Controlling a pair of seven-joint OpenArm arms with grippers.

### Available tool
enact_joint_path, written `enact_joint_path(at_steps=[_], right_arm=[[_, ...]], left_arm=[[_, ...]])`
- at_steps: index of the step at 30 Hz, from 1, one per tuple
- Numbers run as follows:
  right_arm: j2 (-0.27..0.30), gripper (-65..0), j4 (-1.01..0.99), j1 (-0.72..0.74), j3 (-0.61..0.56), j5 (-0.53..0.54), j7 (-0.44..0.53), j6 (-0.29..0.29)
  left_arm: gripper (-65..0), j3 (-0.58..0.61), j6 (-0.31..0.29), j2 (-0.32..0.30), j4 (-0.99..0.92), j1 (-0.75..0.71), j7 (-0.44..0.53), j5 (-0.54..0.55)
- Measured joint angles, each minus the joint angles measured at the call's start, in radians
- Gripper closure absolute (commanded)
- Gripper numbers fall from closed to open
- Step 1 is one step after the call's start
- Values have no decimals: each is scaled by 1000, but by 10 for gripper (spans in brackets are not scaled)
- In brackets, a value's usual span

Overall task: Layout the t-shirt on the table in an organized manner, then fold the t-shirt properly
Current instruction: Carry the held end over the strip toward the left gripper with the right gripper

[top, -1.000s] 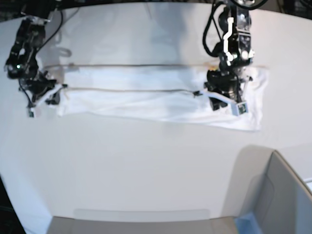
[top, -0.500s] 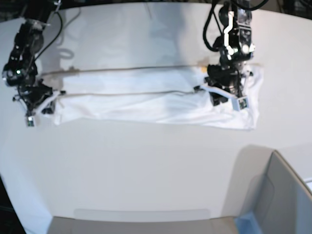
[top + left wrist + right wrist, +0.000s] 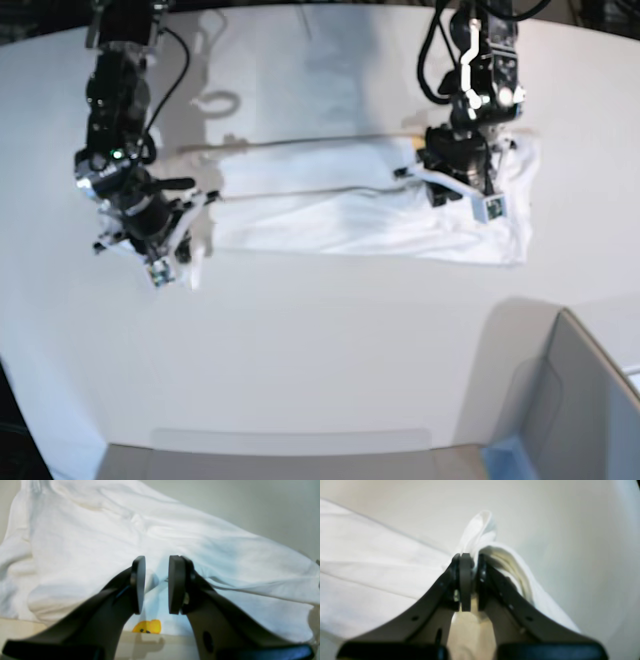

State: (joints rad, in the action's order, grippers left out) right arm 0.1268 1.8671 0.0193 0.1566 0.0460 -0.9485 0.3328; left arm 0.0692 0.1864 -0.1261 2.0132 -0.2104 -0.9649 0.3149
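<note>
The white t-shirt (image 3: 330,215) lies as a long folded band across the far half of the table (image 3: 300,340). At the left of the base view, my right gripper (image 3: 168,258) is shut on the band's left end and holds it lifted off the table. The right wrist view shows bunched white cloth (image 3: 492,552) pinched at the closed tips of this gripper (image 3: 470,557). My left gripper (image 3: 462,190) is raised above the band's right end. In the left wrist view this gripper (image 3: 157,583) has its pads part open above the cloth, with a yellow bit of print (image 3: 147,627) just below.
A grey bin-like box (image 3: 585,400) stands at the near right corner. A pale strip (image 3: 290,440) runs along the table's front edge. Bare tabletop stretches between the shirt and the front edge.
My right arm has swung right and nearer, carrying the shirt's left end inward, so the band is shorter. The left arm has stayed nearly still above the right end.
</note>
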Motion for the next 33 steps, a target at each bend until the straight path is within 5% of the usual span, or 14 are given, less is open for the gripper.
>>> enact_joint_path(at_steps=[8, 18, 24, 28, 33], right_arm=[[-45, 0, 29, -2, -178, -69, 1, 3], [-103, 0, -6, 39, -227, -69, 3, 3], [-108, 0, -175, 69, -264, -72, 146, 2], [-116, 0, -225, 78, -343, -72, 145, -75], [-119, 0, -224, 76, -430, -67, 149, -95]], left_arm=[[-155, -4, 0, -43, 0, 0, 0, 0], [-155, -87, 0, -43, 0, 0, 0, -2], [-155, -82, -3, -41, 0, 0, 0, 0], [-155, -82, -4, -40, 0, 0, 0, 1], [-155, -84, -4, -41, 0, 0, 0, 0]])
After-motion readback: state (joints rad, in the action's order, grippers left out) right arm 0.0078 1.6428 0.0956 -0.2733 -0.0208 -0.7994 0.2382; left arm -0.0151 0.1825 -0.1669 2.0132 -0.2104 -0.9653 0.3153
